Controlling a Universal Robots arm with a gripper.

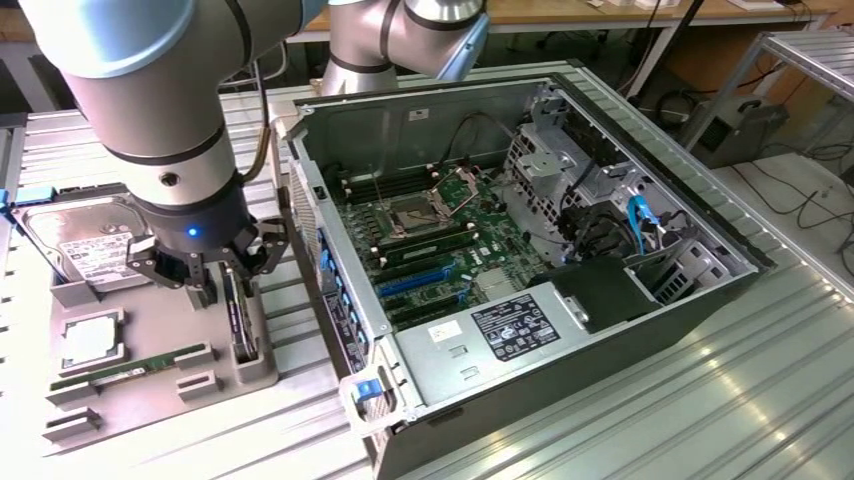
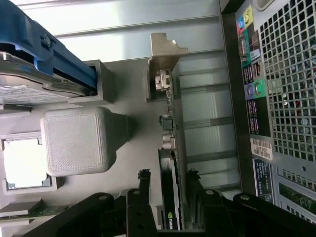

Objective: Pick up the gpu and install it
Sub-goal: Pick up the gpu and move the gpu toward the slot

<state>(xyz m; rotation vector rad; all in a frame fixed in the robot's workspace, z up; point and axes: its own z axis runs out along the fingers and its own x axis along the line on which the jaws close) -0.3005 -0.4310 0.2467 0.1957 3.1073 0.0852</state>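
Part-loading station and open computer, seen from the bench side. Nearest, a grey moulded holder (image 1: 167,335) on the slatted metal bench (image 1: 667,400) keeps each part in its own pocket so that it can be reached from above: a slim green memory stick (image 1: 134,368), a square silver processor (image 1: 91,338), and the gpu (image 1: 242,325), a thin dark card with a silver end bracket, standing on edge in a slot with its upper edge free. The black two-fingered pincer (image 2: 168,178) hangs over that edge with jaws apart, one finger on each side of the card and a gap showing on both sides; nothing is gripped. A small green-and-white emblem on the card reads NVIDIA. Behind sits a silver boxy hard drive (image 1: 87,245), its white label unreadable. Farther off, the black tower case (image 1: 387,125) lies on its side, panel off, exposing the green motherboard (image 1: 441,250) and blue expansion slots (image 1: 414,285); the black label (image 1: 514,325) inside is illegible.
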